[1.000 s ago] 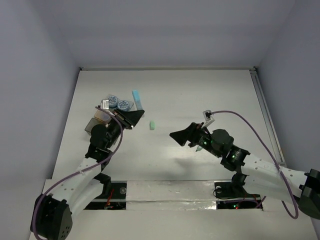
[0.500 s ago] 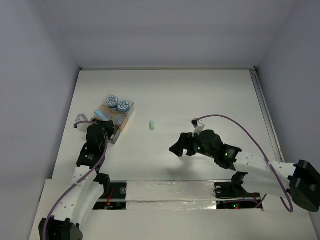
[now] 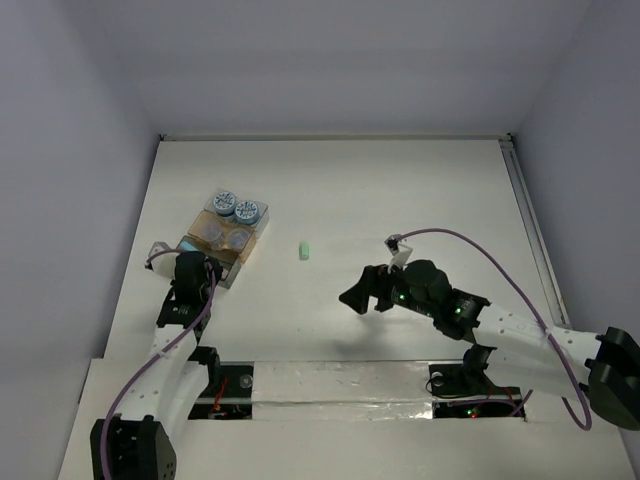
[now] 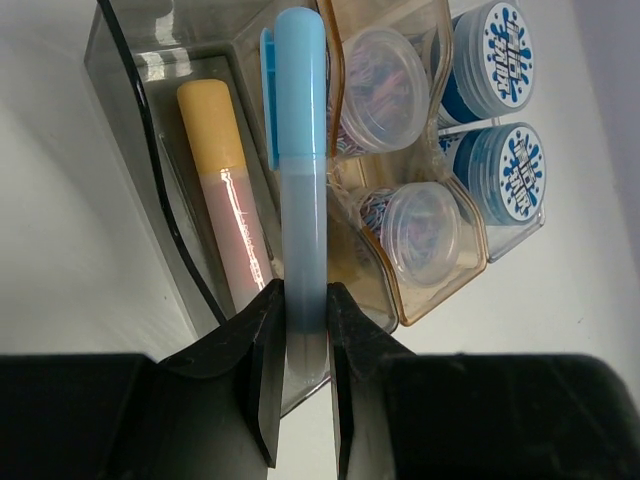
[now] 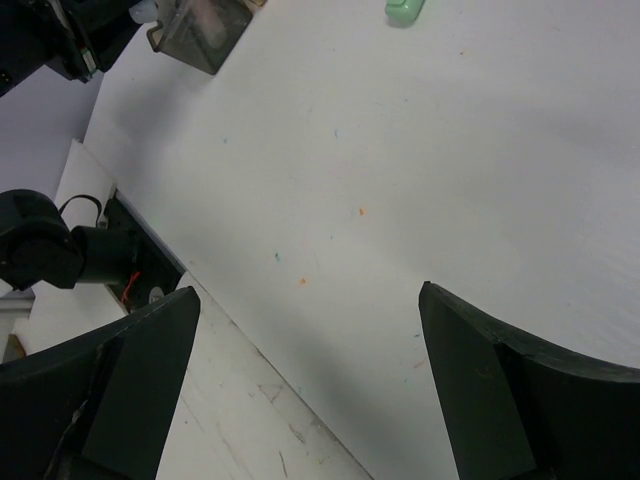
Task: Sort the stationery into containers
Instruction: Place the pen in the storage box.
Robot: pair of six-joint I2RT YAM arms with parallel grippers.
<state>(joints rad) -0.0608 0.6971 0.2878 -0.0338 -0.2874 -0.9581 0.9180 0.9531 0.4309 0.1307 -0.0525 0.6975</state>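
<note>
One blue stick (image 4: 300, 180) is pinched tight in the left gripper (image 4: 302, 302) over the grey box (image 4: 125, 150), where an orange stick (image 4: 225, 200) already lies. Two round tubs (image 4: 497, 60) fill the brownish box (image 4: 405, 318) beside it. Only a green piece (image 3: 304, 250) lies loose mid-table, well clear of every edge, and the right gripper (image 5: 310, 345) hangs near it, spread wide over bare table (image 3: 400, 190).

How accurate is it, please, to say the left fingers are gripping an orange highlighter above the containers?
Only the colour is wrong: the left wrist view shows the left fingers gripping a light blue highlighter above the containers.
</note>
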